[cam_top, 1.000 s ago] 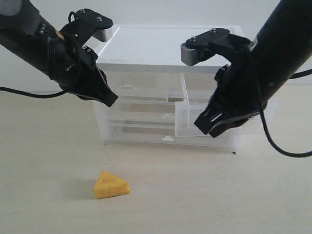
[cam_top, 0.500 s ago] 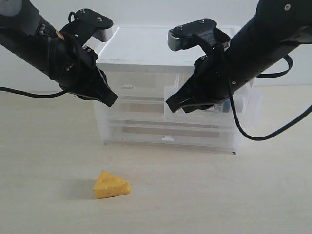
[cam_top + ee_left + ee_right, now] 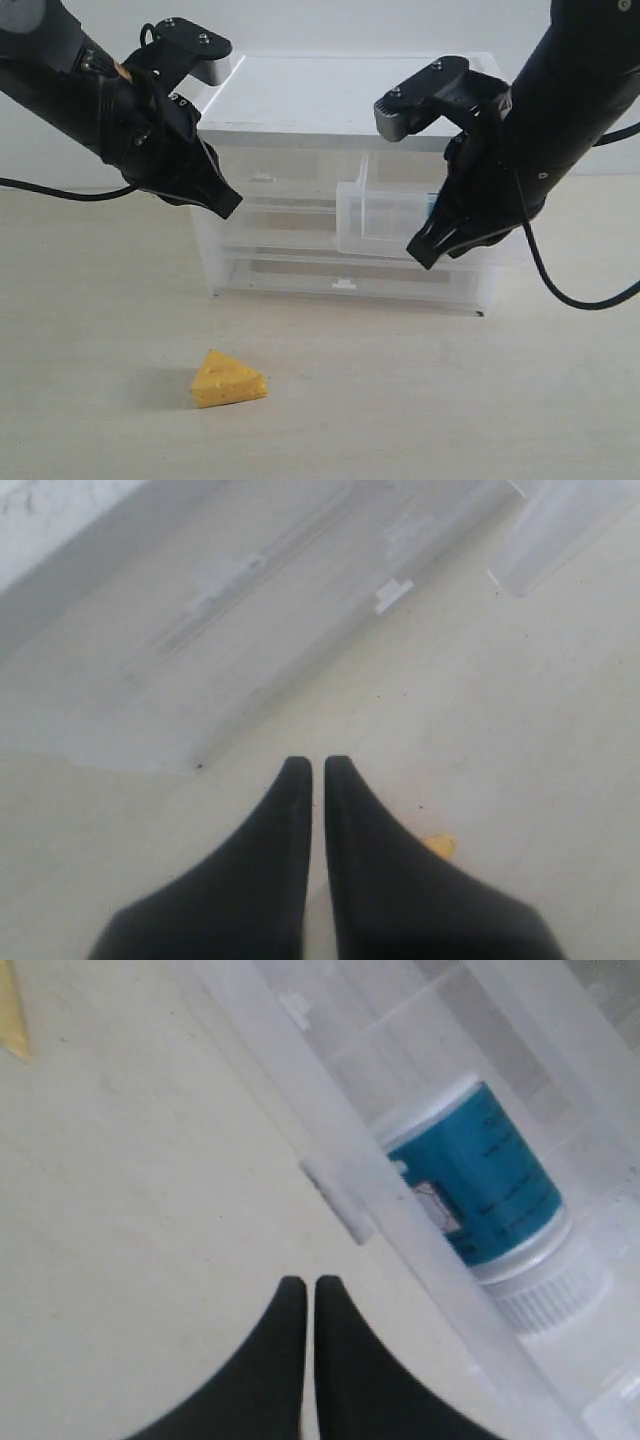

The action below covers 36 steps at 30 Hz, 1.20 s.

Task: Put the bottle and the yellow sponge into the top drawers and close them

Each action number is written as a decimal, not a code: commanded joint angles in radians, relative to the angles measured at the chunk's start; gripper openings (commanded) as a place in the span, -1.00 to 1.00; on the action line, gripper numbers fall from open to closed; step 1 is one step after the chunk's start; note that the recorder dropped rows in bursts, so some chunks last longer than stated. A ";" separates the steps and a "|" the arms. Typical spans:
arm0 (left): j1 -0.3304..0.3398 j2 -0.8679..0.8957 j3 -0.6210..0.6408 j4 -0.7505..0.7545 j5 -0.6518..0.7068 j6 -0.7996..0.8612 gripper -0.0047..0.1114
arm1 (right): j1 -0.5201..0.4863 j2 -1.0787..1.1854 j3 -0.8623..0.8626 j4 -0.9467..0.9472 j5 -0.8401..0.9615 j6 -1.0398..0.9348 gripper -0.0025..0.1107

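The yellow sponge [image 3: 229,378] lies on the table in front of the cabinet; slivers of it show as the sponge [image 3: 440,844] and the sponge [image 3: 10,1008]. The bottle [image 3: 480,1185] lies on its side inside the top right drawer [image 3: 380,222], which sticks partly out. The top left drawer [image 3: 262,190] is pushed in. My right gripper [image 3: 421,256] [image 3: 303,1283] is shut and empty, just in front of that drawer's white tab handle [image 3: 340,1200]. My left gripper [image 3: 229,206] [image 3: 312,764] is shut and empty, hanging before the cabinet's left end, above the sponge.
The clear cabinet [image 3: 340,110] has a white top and two full-width drawers [image 3: 340,272] below, both pushed in. Bare table [image 3: 420,400] stretches in front. A black cable [image 3: 560,290] trails from the right arm.
The right gripper swung left across the open drawer, then back right and down. The top right drawer now sticks out less than a second ago. The left arm and sponge stayed put.
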 commanded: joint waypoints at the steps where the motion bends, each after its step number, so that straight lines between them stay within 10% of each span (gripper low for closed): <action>1: 0.004 0.000 0.005 -0.008 -0.009 -0.013 -0.85 | -0.002 0.009 -0.001 -0.096 -0.017 0.057 -0.96; 36: 0.004 0.000 0.005 -0.008 -0.009 -0.018 -0.85 | -0.002 0.162 -0.001 -0.616 -0.320 0.476 -0.96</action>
